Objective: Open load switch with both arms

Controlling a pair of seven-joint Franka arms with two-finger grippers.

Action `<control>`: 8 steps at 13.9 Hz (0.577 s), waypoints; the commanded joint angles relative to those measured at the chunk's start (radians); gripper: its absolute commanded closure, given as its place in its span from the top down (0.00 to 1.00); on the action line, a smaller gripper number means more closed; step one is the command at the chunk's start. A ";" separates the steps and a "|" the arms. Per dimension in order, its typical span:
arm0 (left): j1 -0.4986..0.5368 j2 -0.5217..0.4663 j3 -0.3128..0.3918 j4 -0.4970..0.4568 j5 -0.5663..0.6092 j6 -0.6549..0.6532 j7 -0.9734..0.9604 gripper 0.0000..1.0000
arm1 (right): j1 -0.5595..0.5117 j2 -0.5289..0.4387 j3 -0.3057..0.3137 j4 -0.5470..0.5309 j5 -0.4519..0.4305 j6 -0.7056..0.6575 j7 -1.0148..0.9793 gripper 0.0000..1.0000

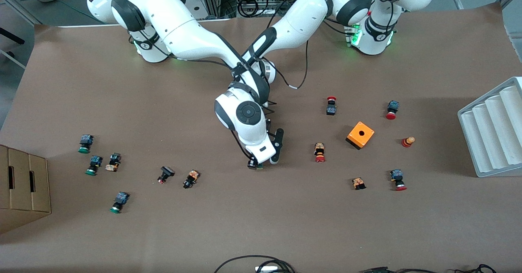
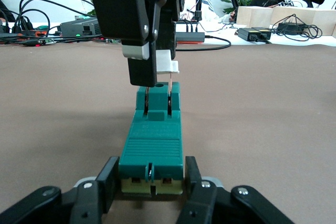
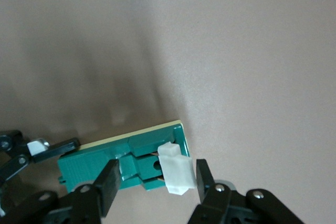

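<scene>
2 white arms (image 1: 183, 28) w/ black joint bands, black cables, green base lights.

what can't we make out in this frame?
- Front view: load switch almost wholly hidden under the right gripper; only a green corner shows.
- Front view: left gripper hidden by the arms crossing over the switch.
- Right wrist view: whether the jaws touch the white slider; a gap seems to show beside one.
- Left wrist view: left gripper cut off by the edge.

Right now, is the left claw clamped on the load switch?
Yes: the left claw grips the load switch at one end, a finger against each side.
</scene>
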 commanded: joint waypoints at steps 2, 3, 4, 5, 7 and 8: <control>0.001 0.031 0.001 0.024 0.007 0.026 -0.015 0.58 | 0.009 -0.043 0.006 -0.060 -0.005 -0.014 -0.002 0.66; 0.001 0.033 0.001 0.025 0.007 0.026 -0.015 0.58 | 0.009 -0.047 0.007 -0.066 -0.005 -0.014 -0.002 0.66; 0.001 0.031 0.001 0.025 0.007 0.026 -0.015 0.58 | 0.011 -0.050 0.007 -0.072 -0.005 -0.014 -0.002 0.66; 0.001 0.033 0.001 0.025 0.007 0.026 -0.015 0.58 | 0.011 -0.051 0.007 -0.074 -0.005 -0.014 -0.002 0.66; 0.001 0.031 0.001 0.025 0.007 0.026 -0.015 0.58 | 0.012 -0.057 0.009 -0.083 -0.005 -0.014 -0.001 0.65; 0.001 0.031 0.001 0.025 0.007 0.026 -0.015 0.58 | 0.012 -0.060 0.010 -0.088 -0.005 -0.014 -0.001 0.65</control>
